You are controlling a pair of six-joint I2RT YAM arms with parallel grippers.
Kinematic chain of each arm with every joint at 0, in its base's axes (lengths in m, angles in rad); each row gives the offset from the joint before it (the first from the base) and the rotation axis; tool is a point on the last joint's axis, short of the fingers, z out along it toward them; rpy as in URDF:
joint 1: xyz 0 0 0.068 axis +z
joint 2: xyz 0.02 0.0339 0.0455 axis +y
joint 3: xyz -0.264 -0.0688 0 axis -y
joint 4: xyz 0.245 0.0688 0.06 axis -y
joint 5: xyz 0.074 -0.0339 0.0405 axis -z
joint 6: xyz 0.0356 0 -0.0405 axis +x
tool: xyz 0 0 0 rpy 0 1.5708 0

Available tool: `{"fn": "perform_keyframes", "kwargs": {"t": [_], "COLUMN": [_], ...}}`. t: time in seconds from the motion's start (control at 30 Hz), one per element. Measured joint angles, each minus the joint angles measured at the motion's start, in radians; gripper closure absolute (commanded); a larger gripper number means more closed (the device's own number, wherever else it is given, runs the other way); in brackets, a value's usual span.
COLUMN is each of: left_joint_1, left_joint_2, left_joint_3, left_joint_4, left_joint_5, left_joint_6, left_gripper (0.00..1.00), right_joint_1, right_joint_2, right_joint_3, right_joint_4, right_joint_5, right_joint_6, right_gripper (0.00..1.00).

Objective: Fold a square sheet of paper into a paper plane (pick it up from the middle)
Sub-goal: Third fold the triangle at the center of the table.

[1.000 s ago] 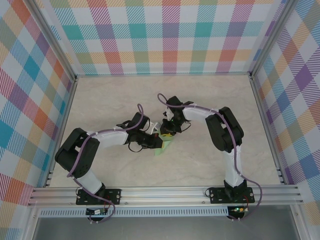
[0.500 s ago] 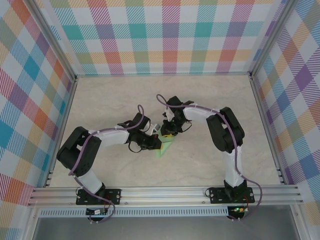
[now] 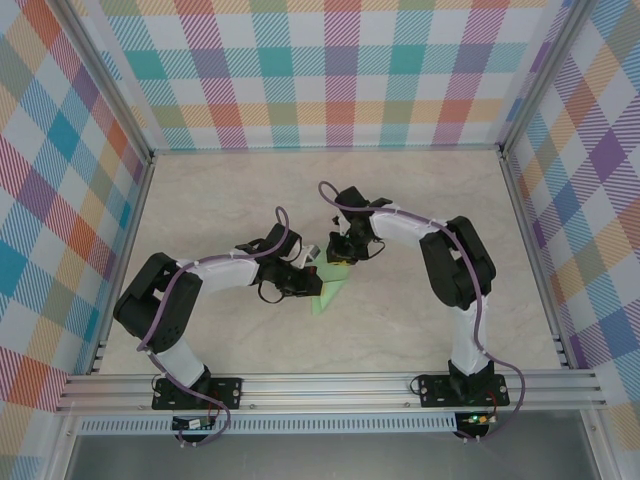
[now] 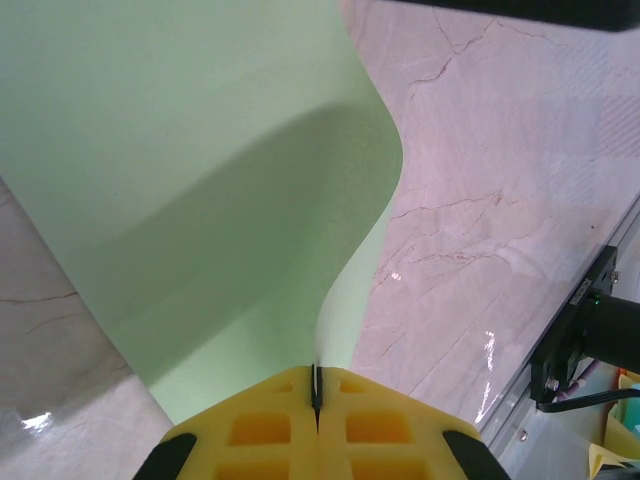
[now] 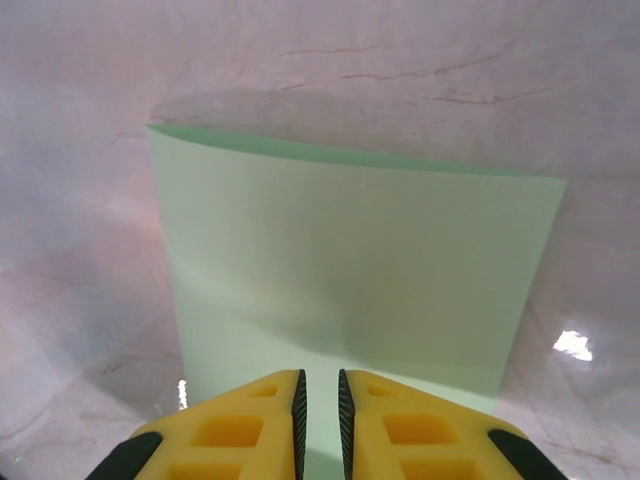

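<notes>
My left tool (image 4: 315, 375) is pressed together, and the bottom edge of the square sheet of paper (image 4: 200, 180) is clamped between its two yellow fingers (image 4: 260, 425). From this grip the sheet rises away from me, and it is not flat: its right side bends in a soft wave and throws a shadow across the green surface.

My right tool (image 5: 320, 378) stands over the far part of the same sheet (image 5: 350, 260). Its fingers (image 5: 245, 425) are a little apart, with only a narrow gap between them, and I see green paper through this gap. I cannot tell whether these fingers touch the paper. In this view the sheet looks plain, with two far corners clearly visible.

From above, both tools meet close to the middle of the tabletop (image 3: 230, 200): the left tool (image 3: 312, 275) comes from the left side, the right tool (image 3: 340, 258) from the right side. The sheet (image 3: 328, 293) shows between and just below them, toward the near edge, as a small pale green pointed shape.
</notes>
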State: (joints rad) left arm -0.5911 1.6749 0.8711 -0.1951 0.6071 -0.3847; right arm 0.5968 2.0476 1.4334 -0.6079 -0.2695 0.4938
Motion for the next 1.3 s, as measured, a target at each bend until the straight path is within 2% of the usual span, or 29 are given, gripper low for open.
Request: {"fn": "perform_keyframes", "kwargs": {"t": [0.57, 1.3], "left_joint_1": [0.001, 0.005], "left_joint_2": [0.04, 0.07], "left_joint_3": [0.071, 0.096], "left_joint_4": [-0.096, -0.117], "left_joint_5": [-0.127, -0.167], "left_joint_6": [0.045, 0.057], "left_gripper": [0.99, 0.98], "right_joint_1": [-0.003, -0.001], "right_joint_2": [0.029, 0.03], "right_joint_3": [0.006, 0.008], "right_joint_4": [-0.013, -0.015], "right_joint_5": [0.019, 0.019], "right_joint_6": [-0.012, -0.011], "right_gripper": [0.83, 0.83]}}
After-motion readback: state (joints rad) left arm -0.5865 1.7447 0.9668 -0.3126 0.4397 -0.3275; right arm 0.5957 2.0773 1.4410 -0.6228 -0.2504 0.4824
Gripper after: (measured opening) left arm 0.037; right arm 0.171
